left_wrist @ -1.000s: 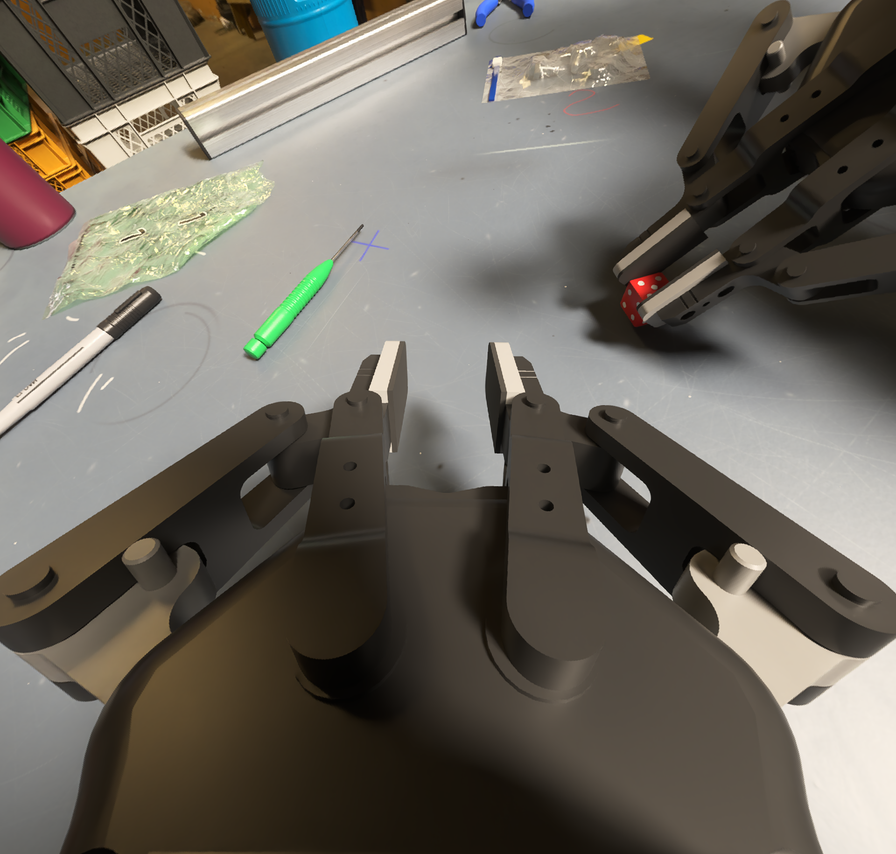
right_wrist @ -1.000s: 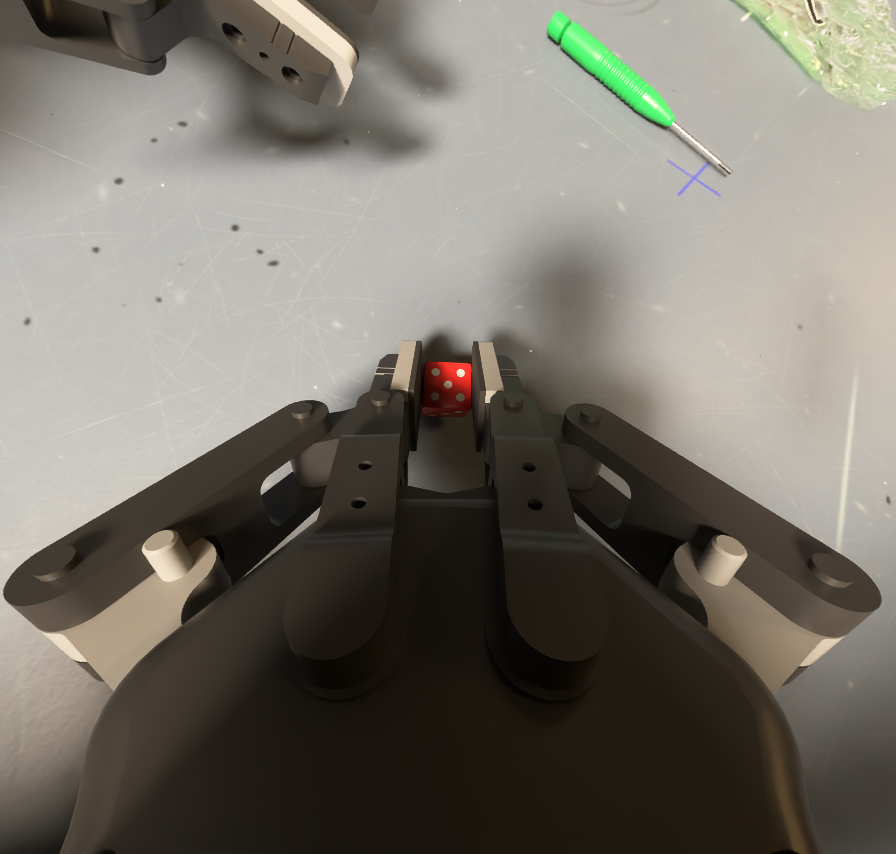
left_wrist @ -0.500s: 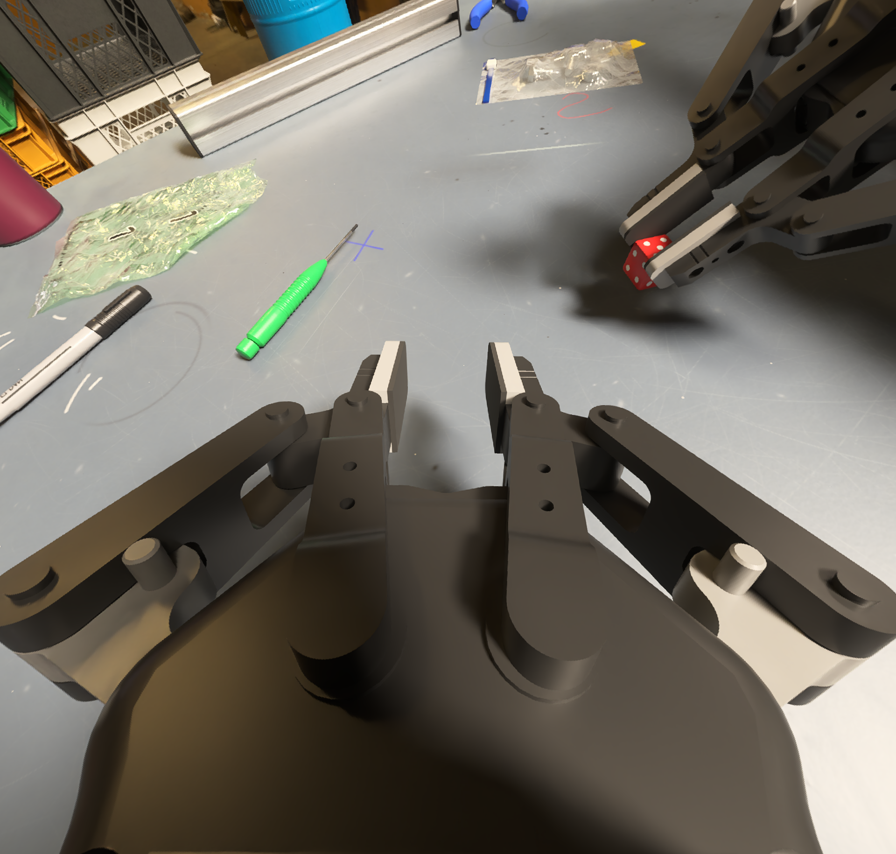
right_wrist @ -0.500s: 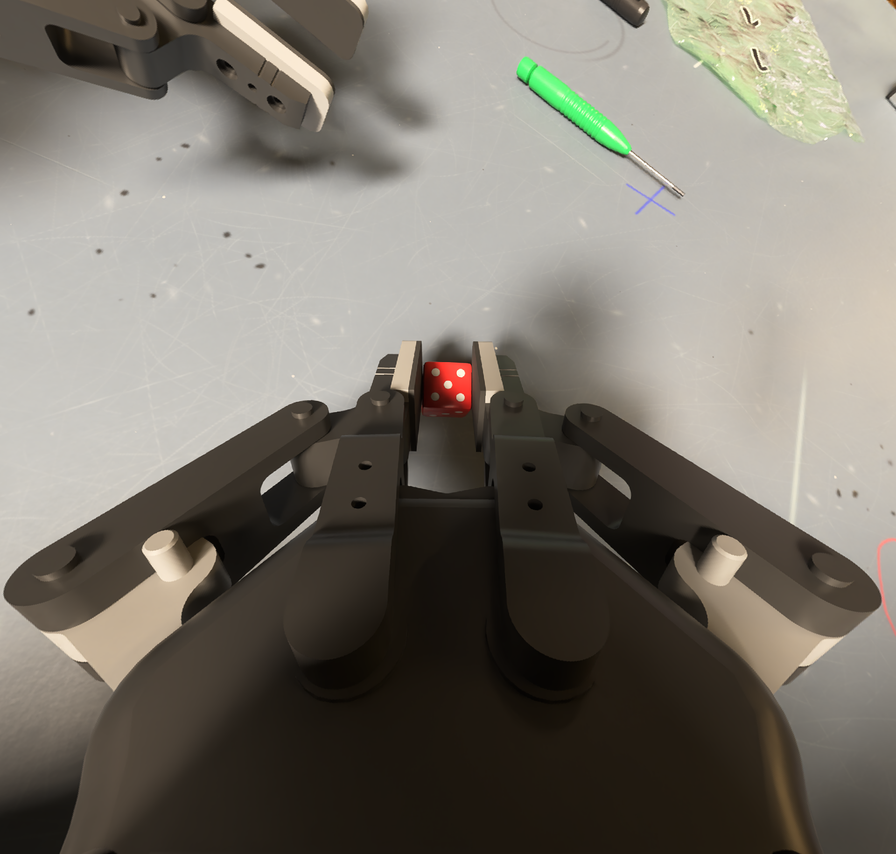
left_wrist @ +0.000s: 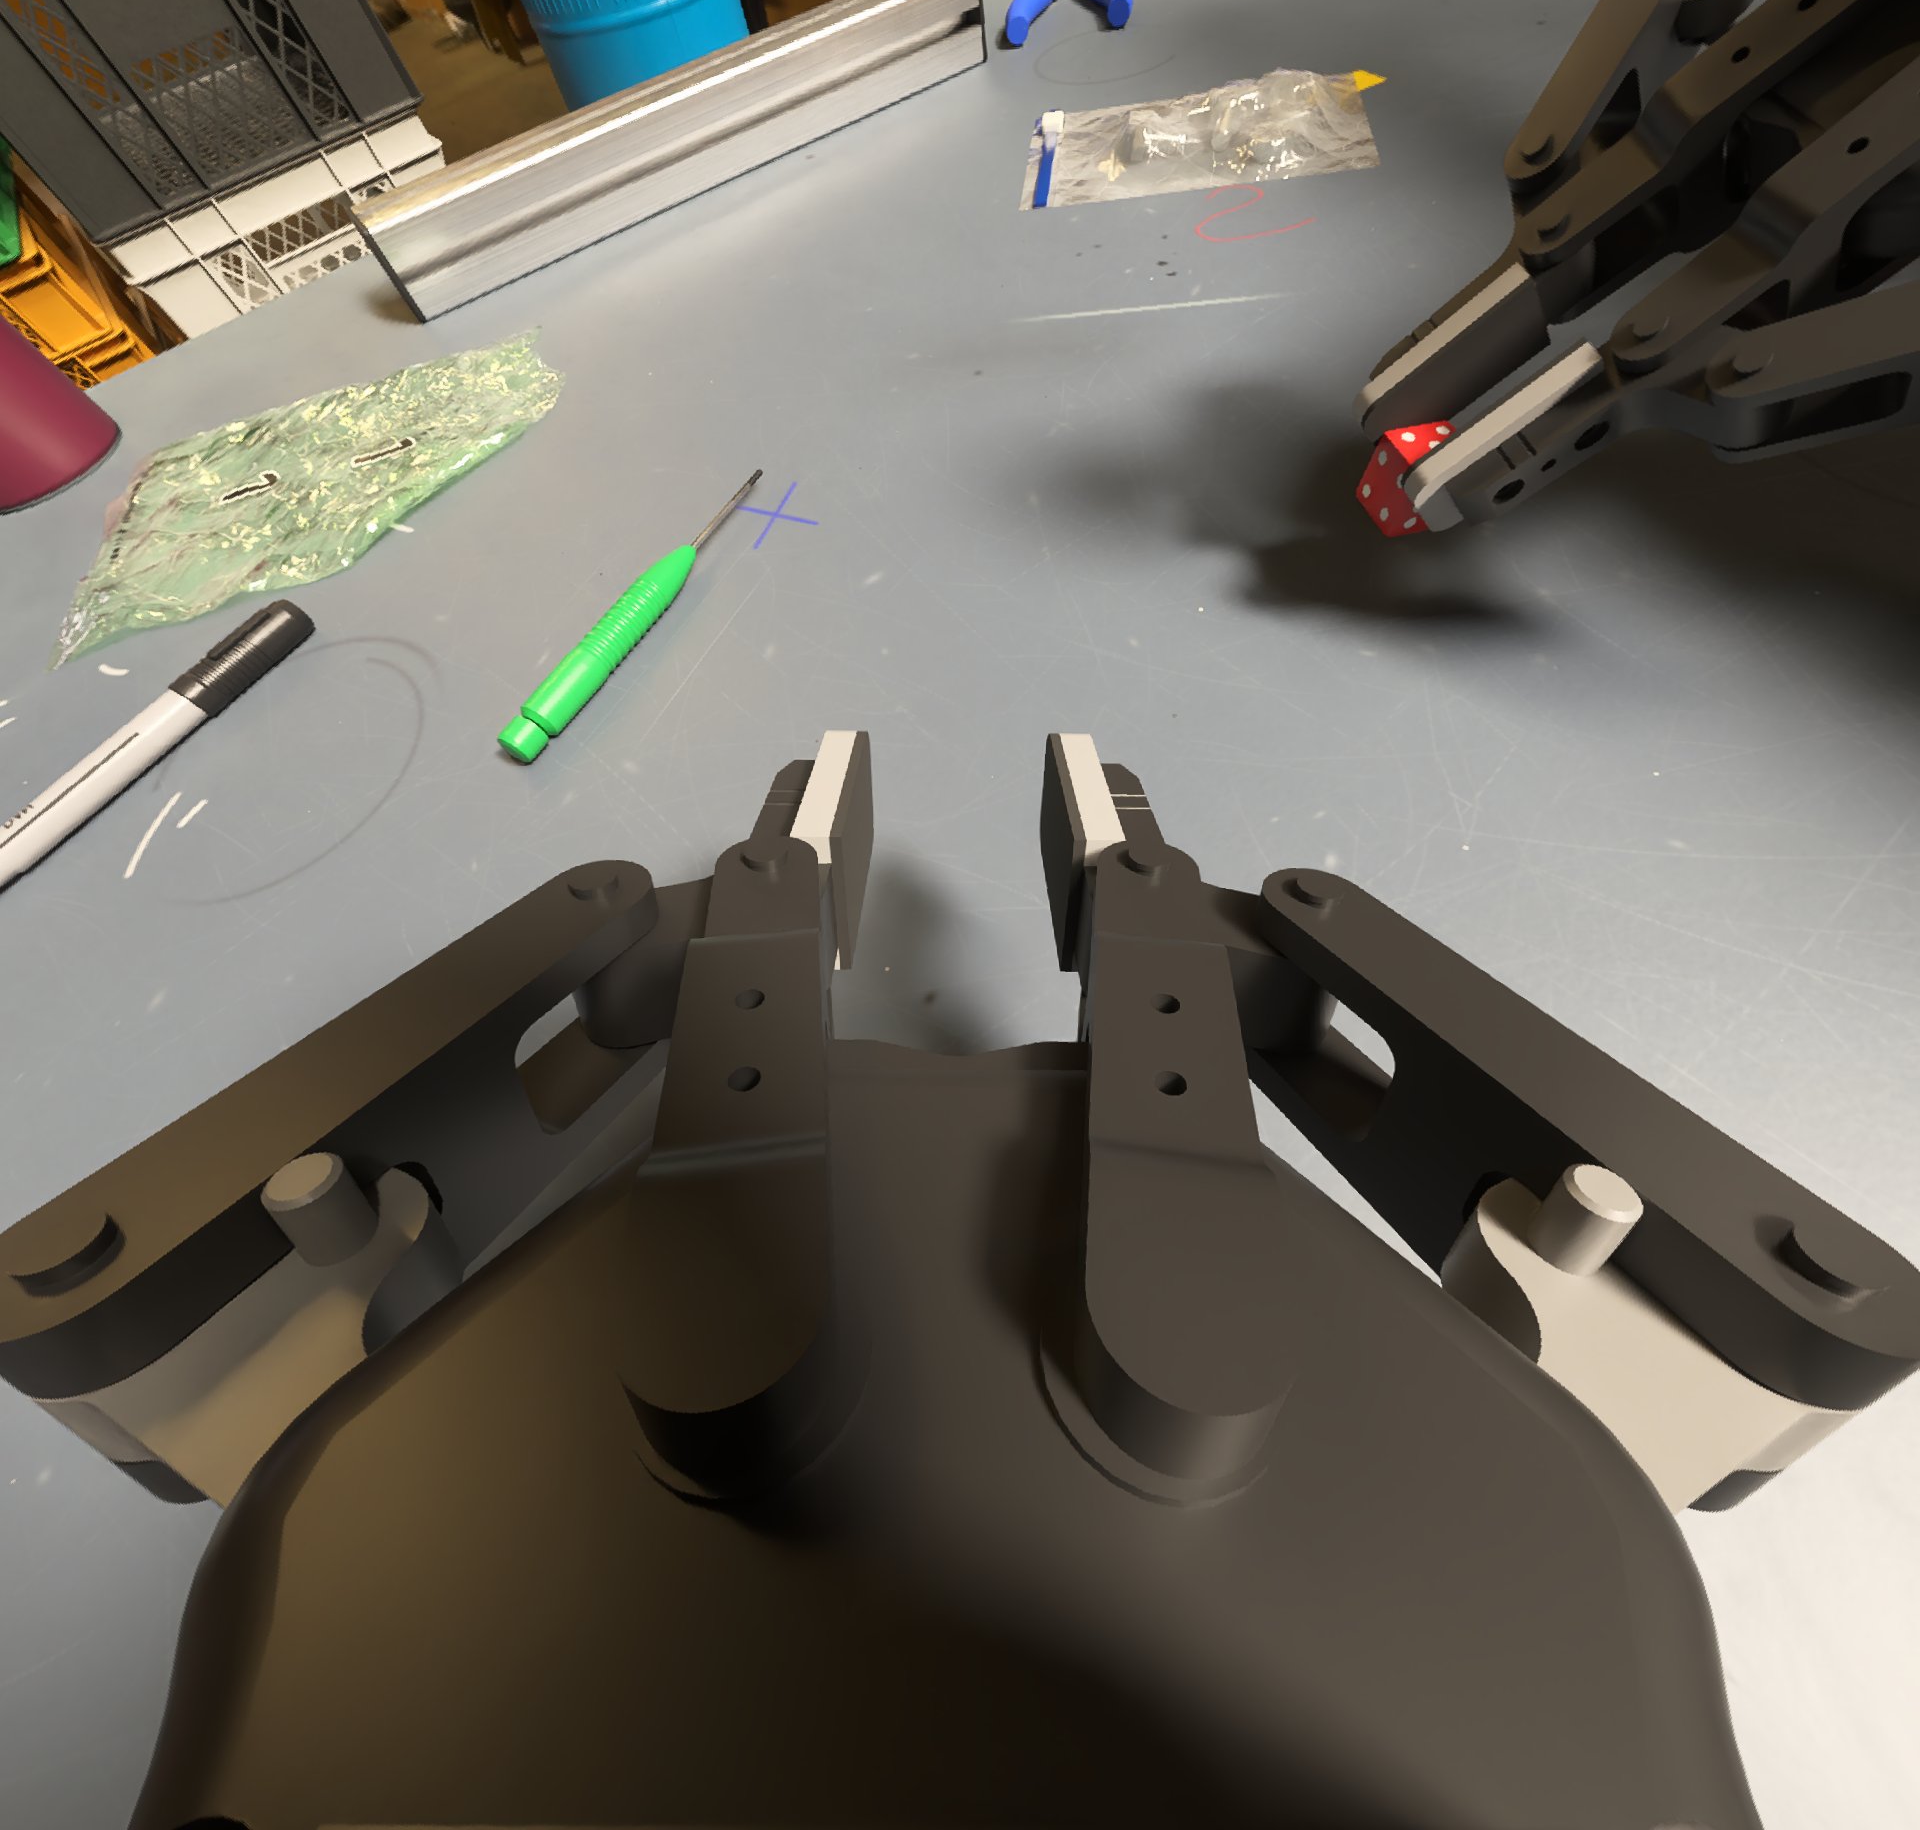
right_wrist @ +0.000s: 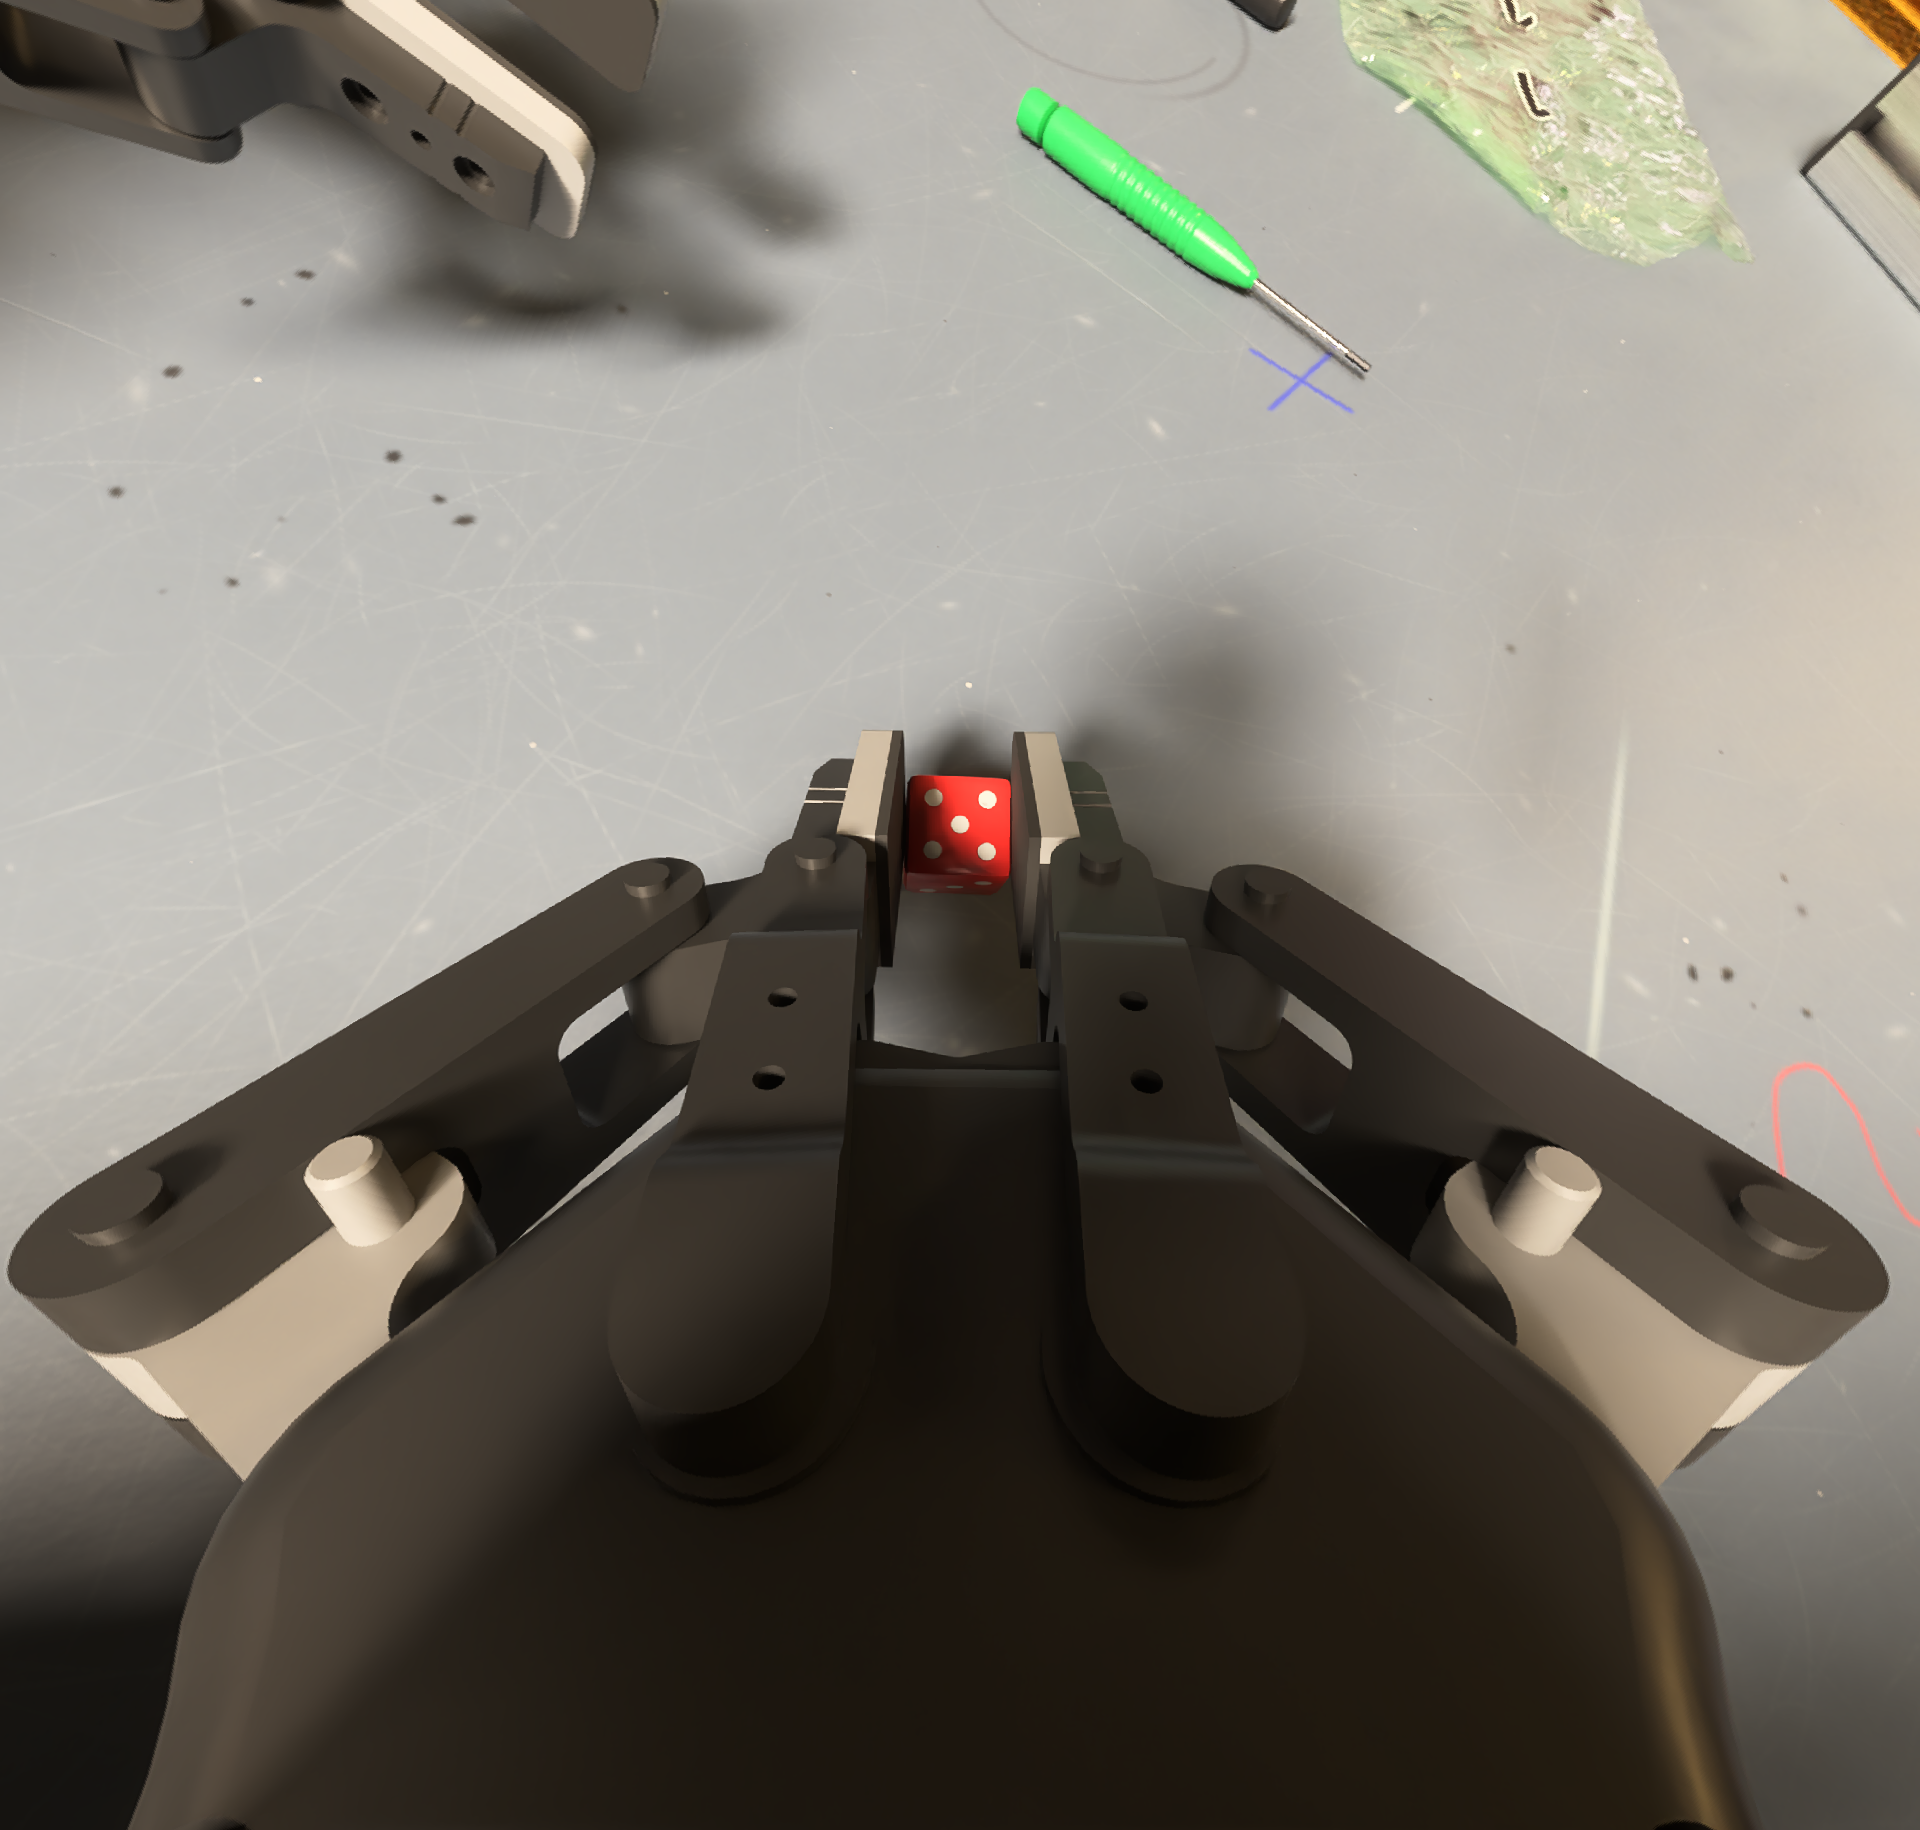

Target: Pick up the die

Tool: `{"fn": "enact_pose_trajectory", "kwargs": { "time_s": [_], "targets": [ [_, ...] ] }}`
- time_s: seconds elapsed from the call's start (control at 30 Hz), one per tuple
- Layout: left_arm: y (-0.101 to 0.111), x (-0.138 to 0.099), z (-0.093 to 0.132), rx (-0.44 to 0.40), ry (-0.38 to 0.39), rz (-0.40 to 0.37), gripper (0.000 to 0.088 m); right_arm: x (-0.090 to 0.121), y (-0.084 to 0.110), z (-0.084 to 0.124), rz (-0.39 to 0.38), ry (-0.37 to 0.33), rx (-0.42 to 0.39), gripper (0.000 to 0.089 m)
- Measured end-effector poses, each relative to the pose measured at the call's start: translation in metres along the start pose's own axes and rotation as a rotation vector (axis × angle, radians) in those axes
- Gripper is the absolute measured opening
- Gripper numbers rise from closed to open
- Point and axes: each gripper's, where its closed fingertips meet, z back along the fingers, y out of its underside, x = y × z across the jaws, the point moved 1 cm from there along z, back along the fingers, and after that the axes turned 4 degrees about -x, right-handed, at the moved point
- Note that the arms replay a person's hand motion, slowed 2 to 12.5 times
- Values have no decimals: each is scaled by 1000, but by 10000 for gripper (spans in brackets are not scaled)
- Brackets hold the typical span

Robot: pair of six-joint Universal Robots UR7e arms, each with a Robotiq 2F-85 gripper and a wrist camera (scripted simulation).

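Above the tabletop (left_wrist: 1039,378), the right end effector (right_wrist: 958,824) gripped the die (right_wrist: 958,830); a steady, straight lift seemed best. Idle, the left end effector (left_wrist: 956,814) gaped.

The die (right_wrist: 958,824) at frame centre in the right wrist view shows a face of five white pips. In the left wrist view, the grey table (left_wrist: 1039,409) bears a blue pen cross (left_wrist: 777,515) at centre left and a red scrawl (left_wrist: 1247,217) at upper right. The green bag (left_wrist: 301,492) carries two black printed characters, and the marker (left_wrist: 135,741) at the left edge has print too small to read.
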Motion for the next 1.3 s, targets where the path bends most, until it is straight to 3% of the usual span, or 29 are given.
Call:
{"fn": "enact_pose_trajectory", "kwargs": {
  "time_s": [1.3],
  "targets": [
    [3, -1, -2, 12, 8, 13, 303, -43, 18, 25, -59, 142, -14, 183]
  ]
}}
